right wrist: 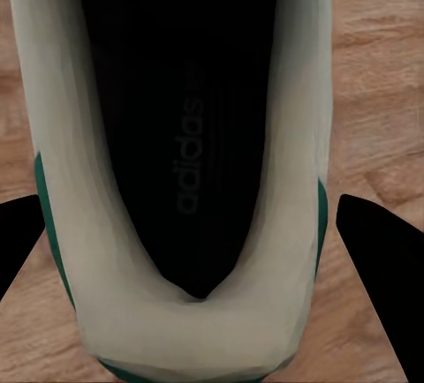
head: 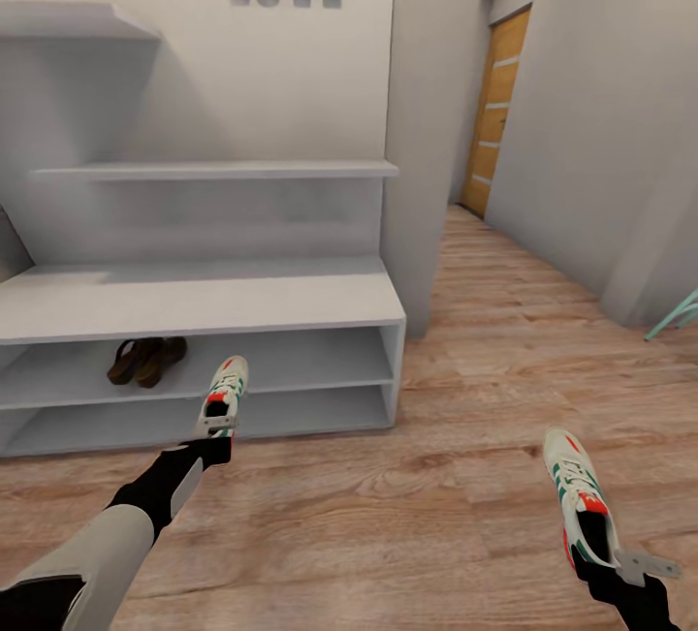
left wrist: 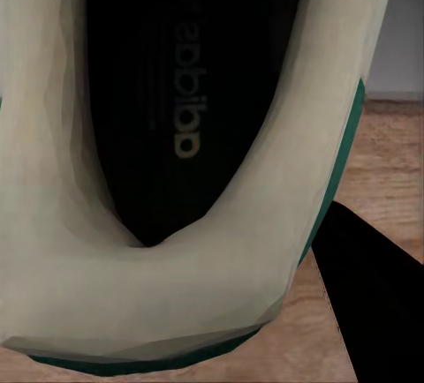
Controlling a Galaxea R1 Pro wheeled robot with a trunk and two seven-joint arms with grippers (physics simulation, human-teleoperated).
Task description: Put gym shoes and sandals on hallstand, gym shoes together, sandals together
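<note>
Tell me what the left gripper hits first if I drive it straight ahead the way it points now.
Probably the hallstand: the left gripper aims its gym shoe at the low shelves, right of the sandals. Depth is unclear, so whether the toe enters an opening or strikes a shelf edge is uncertain.

My left arm [head: 92, 544] reaches forward and up from the lower left of the head view, pale forearm leading into a black wrist. Its gripper [head: 215, 437] is clamped on the heel of a shoe [head: 223, 396], which it holds up with the toe pointing away from me. In the left wrist view one black finger [left wrist: 371, 286] shows beside the heel.

My right gripper [head: 613, 565] sits low at the right, black wrist barely in view, closed on the heel of the other shoe [head: 577, 490]. In the right wrist view I see a black finger [right wrist: 380, 264] on either side of that heel.
</note>
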